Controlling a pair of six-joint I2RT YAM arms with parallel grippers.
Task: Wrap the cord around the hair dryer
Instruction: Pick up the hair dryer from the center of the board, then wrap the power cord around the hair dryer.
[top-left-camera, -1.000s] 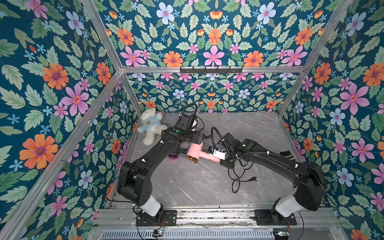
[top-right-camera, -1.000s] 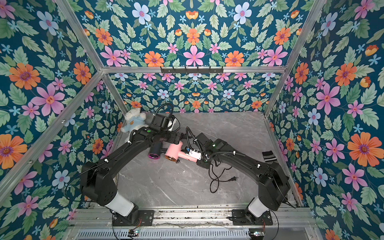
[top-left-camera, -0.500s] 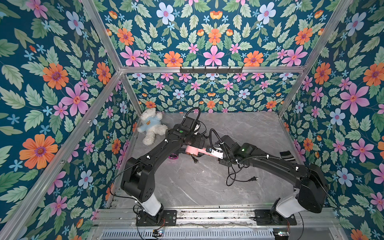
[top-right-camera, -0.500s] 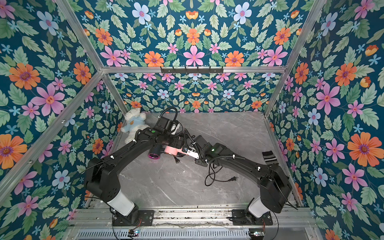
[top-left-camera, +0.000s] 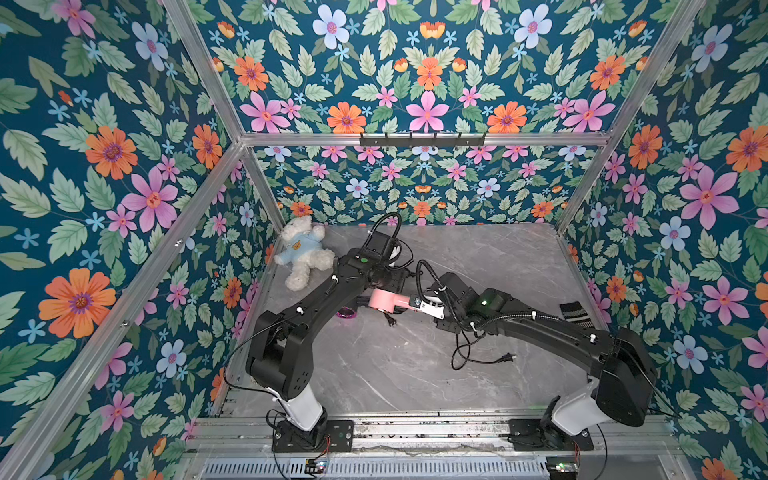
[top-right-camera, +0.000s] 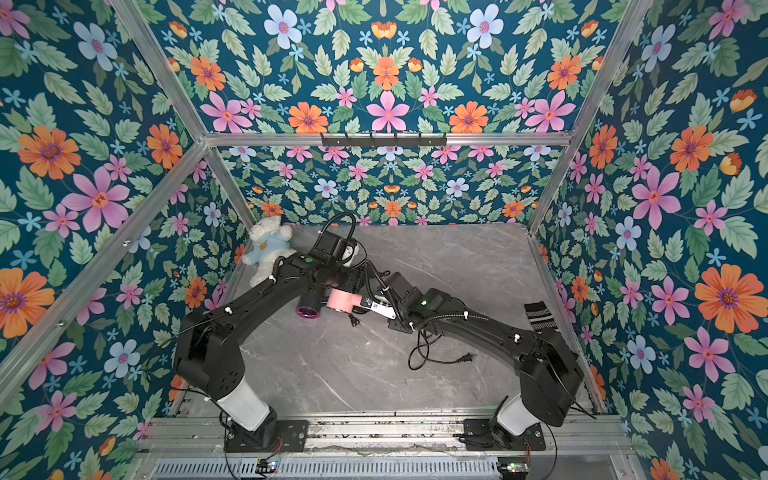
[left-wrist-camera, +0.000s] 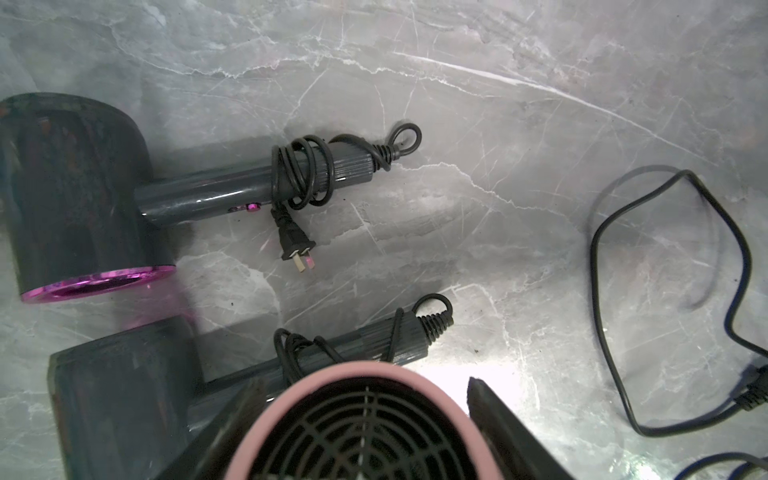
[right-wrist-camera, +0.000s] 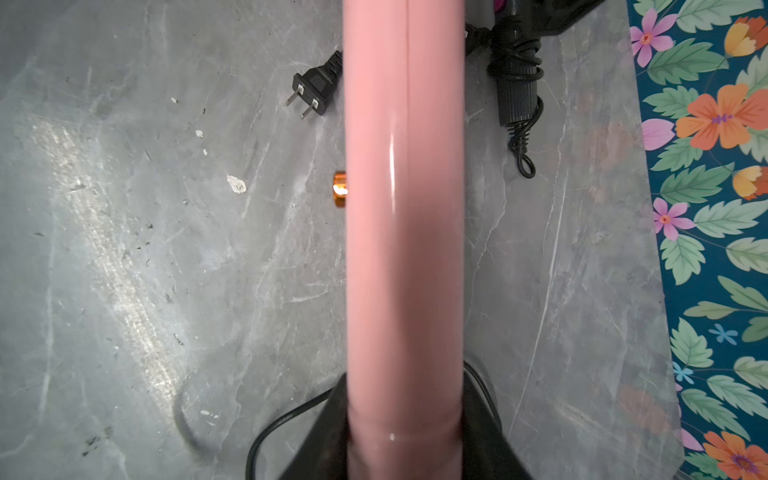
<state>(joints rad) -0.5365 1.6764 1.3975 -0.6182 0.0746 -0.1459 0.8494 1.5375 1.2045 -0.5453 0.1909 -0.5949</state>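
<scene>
A pink hair dryer (top-left-camera: 384, 299) (top-right-camera: 343, 300) hangs level above the grey marble table, held at both ends. My left gripper (left-wrist-camera: 363, 384) is shut on its round head (left-wrist-camera: 365, 415), one finger on each side of the black grille. My right gripper (right-wrist-camera: 405, 378) (top-left-camera: 415, 301) is shut on the far end of its pink handle (right-wrist-camera: 405, 228). Its black cord (top-left-camera: 461, 357) (left-wrist-camera: 598, 249) is unwound: it drops from the handle end under my right arm and lies in loose loops on the table, ending in a plug (top-left-camera: 509, 356) (top-right-camera: 467, 357).
A dark grey hair dryer (top-right-camera: 309, 309) (left-wrist-camera: 83, 187) with a magenta rim lies just beneath the pink one, its cord wound round its handle and its plug (right-wrist-camera: 309, 89) loose. A teddy bear (top-left-camera: 303, 253) sits back left. A striped strap (top-left-camera: 575, 311) lies by the right wall.
My right arm has lifted and turned the pink dryer, carrying it slightly toward the back left. My left gripper, open a moment ago, has shut on its head.
</scene>
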